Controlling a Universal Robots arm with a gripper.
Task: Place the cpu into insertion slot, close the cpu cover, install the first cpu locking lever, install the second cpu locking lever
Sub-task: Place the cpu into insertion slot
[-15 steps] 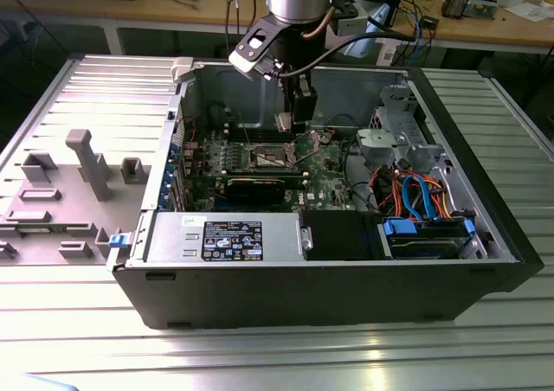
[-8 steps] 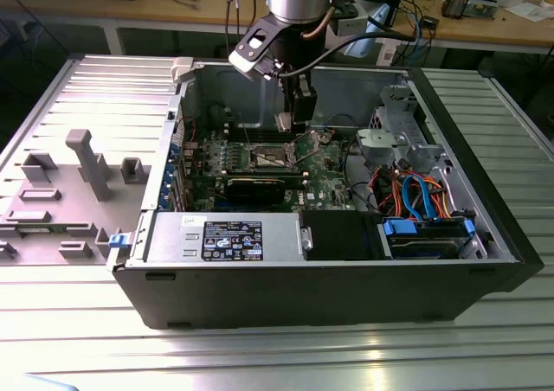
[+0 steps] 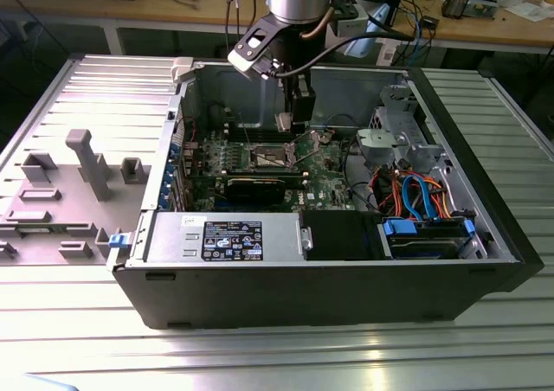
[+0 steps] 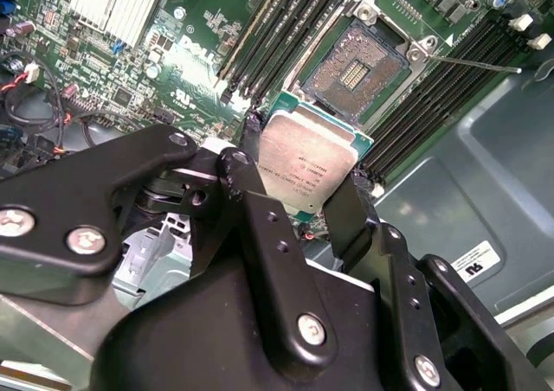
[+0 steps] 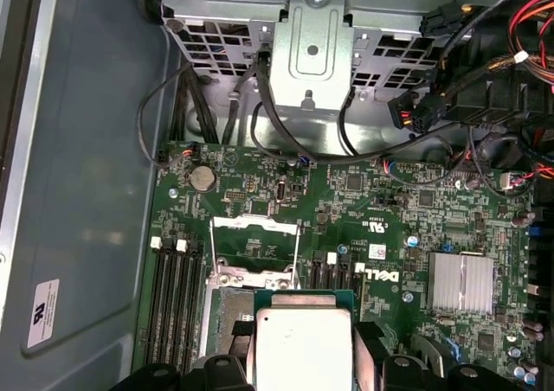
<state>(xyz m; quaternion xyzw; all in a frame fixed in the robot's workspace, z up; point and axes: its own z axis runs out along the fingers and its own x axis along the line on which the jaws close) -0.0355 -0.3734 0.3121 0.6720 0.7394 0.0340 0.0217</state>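
Inspection finds the task at its first step, with no step complete. In the exterior view the arm reaches down into the open computer case (image 3: 303,278), which lies on the ribbed metal desk (image 3: 260,356), and the hand (image 3: 299,121) hangs above the green motherboard (image 3: 329,170). The insertion slot (image 3: 270,156) lies at about 7 o'clock from the hand. In both wrist views the hand (image 4: 296,192) (image 5: 303,356) is closed part-way on the cpu (image 4: 307,153) (image 5: 303,335), one black finger (image 4: 241,176) on each opposite edge, silver face toward the cameras. The cpu is held in the air, tilted, near the slot but apart from it. The second wrist view shows the insertion slot (image 4: 357,69) empty, its dark contact field fully exposed inside the silvery rim, so seating is not yet done. A thin silvery frame that I take to be the cpu cover (image 5: 255,224) appears raised, the board visible through its window, and is judged not closed. One thin rod, judged a locking lever (image 4: 472,62), juts clear of the slot's corner and is not latched. The other lever also stands raised, not latched. Outstanding, on this evidence: seating the cpu, closing the cover and fastening both levers. A grey fixture plate (image 3: 86,162) lies on the desk at 9 o'clock from the case, well apart from the work.
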